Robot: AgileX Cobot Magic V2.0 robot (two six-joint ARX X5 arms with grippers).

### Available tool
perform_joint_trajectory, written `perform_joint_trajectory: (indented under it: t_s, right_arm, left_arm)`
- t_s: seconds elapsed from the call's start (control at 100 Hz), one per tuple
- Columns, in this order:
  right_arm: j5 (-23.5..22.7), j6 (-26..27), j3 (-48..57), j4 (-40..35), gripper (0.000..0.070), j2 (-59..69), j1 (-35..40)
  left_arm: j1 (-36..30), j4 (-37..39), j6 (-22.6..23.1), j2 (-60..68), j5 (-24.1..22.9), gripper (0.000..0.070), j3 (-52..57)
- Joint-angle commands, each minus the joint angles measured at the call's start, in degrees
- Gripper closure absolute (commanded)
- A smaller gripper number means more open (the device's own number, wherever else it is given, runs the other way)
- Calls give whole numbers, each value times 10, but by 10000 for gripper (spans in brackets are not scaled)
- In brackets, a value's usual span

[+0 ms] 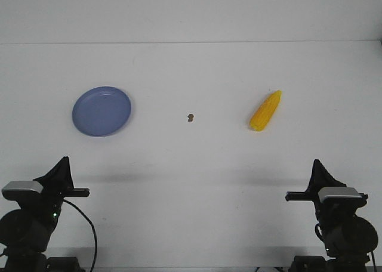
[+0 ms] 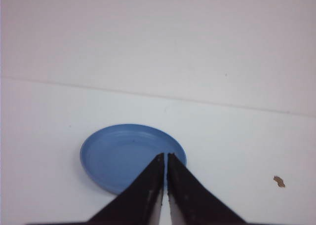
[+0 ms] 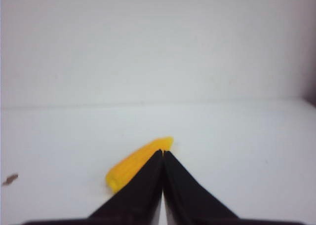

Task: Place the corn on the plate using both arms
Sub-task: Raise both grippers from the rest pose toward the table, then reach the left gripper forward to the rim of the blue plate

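Note:
The yellow corn (image 1: 265, 111) lies on the white table at the right, its tapered tip pointing away and right. The blue plate (image 1: 101, 111) sits empty at the left. My left gripper (image 1: 62, 164) is shut and empty near the front left, well short of the plate (image 2: 123, 153); its fingertips meet in the left wrist view (image 2: 164, 156). My right gripper (image 1: 316, 166) is shut and empty near the front right, well short of the corn (image 3: 133, 167); its tips touch in the right wrist view (image 3: 163, 152).
A tiny brown speck (image 1: 190, 117) lies on the table between plate and corn; it also shows in the left wrist view (image 2: 279, 181) and the right wrist view (image 3: 10, 179). The table's far edge meets a white wall.

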Motion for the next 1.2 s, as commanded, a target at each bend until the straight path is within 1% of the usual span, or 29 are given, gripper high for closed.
perform_joint_trajectory:
  t_s: [0.0, 0.08, 0.2, 0.29, 0.36, 0.45, 0.58, 1.03, 1.07, 1.1, 1.14, 1.19]
  right_arm:
    - [2, -5, 50, -37, 696, 35, 0]
    - [2, -5, 109, -94, 696, 86, 0]
    - [2, -5, 188, -173, 696, 161, 0]
    - [2, -5, 234, -221, 696, 213, 0]
    - [2, -5, 262, -257, 696, 247, 0]
    - [2, -5, 282, -284, 696, 284, 0]
    - [2, -5, 285, -285, 696, 316, 0]
    - [-3, -3, 285, -284, 691, 325, 0]
    - [-3, -3, 285, -285, 677, 325, 0]
    - [-3, -3, 285, -286, 649, 324, 0]
    - [-3, -3, 285, -288, 577, 324, 0]
    - [-2, -3, 285, -289, 461, 324, 0]
  left_arm:
    - [0, -49, -1, 52, -3, 688, 67]
    - [0, -126, 1, 120, -3, 688, 141]
    - [1, -229, 18, 217, -3, 688, 238]
    - [0, -288, 25, 278, -3, 688, 297]
    - [0, -315, 25, 313, -2, 688, 330]
    - [0, -321, 25, 339, -2, 688, 349]
    - [0, -312, 24, 348, -1, 688, 350]
    - [0, -313, 24, 342, -1, 681, 350]
    - [0, -313, 24, 342, -1, 665, 350]
    - [0, -313, 24, 342, -1, 627, 350]
    - [0, -313, 24, 342, -1, 551, 350]
    - [0, -313, 22, 342, -1, 436, 350]
